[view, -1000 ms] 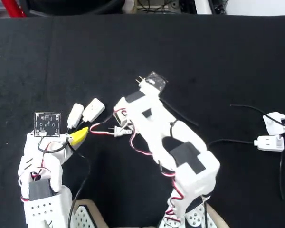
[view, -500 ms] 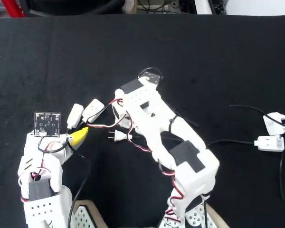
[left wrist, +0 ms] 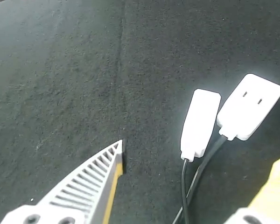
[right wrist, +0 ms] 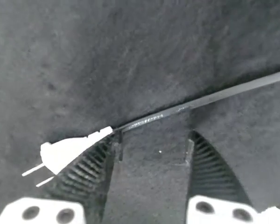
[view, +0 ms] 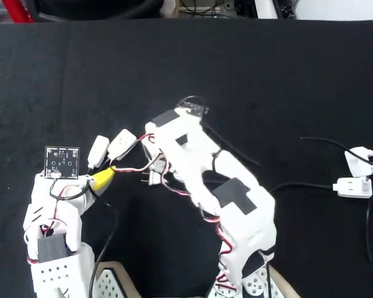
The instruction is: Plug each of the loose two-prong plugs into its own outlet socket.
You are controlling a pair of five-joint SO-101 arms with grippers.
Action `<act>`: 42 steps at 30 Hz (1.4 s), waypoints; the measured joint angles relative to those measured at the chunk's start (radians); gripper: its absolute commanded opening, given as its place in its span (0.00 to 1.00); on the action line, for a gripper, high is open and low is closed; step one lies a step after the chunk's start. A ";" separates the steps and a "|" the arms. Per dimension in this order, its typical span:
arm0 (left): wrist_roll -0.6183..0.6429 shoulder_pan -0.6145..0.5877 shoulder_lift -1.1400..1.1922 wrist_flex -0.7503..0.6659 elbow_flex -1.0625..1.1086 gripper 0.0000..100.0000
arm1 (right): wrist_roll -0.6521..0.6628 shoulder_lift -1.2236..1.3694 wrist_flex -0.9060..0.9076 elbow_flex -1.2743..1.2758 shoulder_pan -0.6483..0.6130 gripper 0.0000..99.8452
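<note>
Right tool (right wrist: 151, 144), jaws part open, sits at the cord (right wrist: 214, 95) beside the plug (right wrist: 67, 154), likely to grip it for the sockets (left wrist: 200, 122) that the left tool (left wrist: 200, 161), jaws wide, faces.

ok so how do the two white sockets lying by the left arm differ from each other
The wide socket is clearly broader, while the slim socket looks narrow. The wide socket shows two slots on its upward face; the slim socket shows a plain face with no slots. Both are white, lie side by side on the black table, and trail black cords from the same end.
</note>
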 measured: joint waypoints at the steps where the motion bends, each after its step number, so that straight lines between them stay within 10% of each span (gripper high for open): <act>1: 0.000 0.000 0.000 0.000 0.000 0.46 | -0.002 0.002 -0.002 0.000 -0.005 0.13; 42: 0.000 -0.028 0.000 0.000 0.000 0.46 | 0.052 0.020 -0.152 -0.014 0.129 0.01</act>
